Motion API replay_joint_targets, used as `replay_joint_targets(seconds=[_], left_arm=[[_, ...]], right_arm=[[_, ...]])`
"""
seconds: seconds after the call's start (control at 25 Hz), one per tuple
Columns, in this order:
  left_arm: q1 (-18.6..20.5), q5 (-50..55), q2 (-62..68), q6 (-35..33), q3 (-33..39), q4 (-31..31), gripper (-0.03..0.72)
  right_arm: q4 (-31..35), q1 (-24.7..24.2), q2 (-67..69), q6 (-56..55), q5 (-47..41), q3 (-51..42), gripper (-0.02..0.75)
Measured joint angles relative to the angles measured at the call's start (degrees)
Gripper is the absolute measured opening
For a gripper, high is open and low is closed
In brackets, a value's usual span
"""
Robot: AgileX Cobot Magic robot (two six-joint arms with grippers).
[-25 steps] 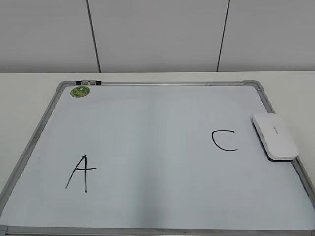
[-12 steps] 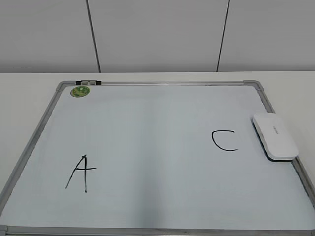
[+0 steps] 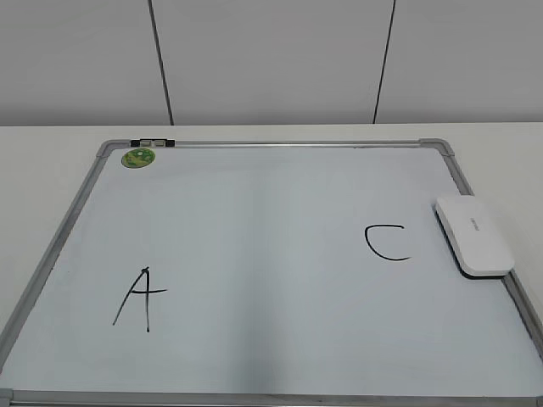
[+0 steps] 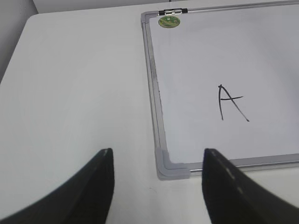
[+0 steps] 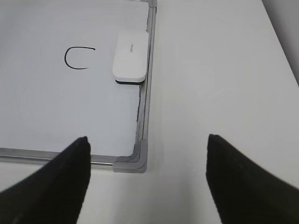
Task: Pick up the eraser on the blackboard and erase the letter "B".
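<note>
The blackboard is a white board with a silver-grey frame, lying flat on the table. The white eraser lies at its right edge, beside the black "C"; it also shows in the right wrist view. A black "A" is at the lower left. No letter "B" shows on the board. My left gripper is open and empty above the board's near left corner. My right gripper is open and empty above the near right corner. Neither gripper shows in the exterior view.
A small round green magnet sits at the board's far left corner, next to a black-and-silver clip on the frame. White table surface surrounds the board. A white panelled wall stands behind.
</note>
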State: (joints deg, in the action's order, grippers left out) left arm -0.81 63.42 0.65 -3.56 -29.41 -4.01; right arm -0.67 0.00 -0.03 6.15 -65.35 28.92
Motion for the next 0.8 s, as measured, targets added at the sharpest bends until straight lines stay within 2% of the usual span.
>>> replay_joint_targets(seconds=[0.48, 0.8], left_arm=[[0.0, 0.0, 0.0, 0.0, 0.0, 0.0, 0.396], [0.0, 0.0, 0.0, 0.0, 0.0, 0.0, 0.344]], right_arm=[[0.0, 0.0, -1.0, 0.0, 0.0, 0.0, 0.591], [0.0, 0.0, -1.0, 0.0, 0.0, 0.0, 0.591]])
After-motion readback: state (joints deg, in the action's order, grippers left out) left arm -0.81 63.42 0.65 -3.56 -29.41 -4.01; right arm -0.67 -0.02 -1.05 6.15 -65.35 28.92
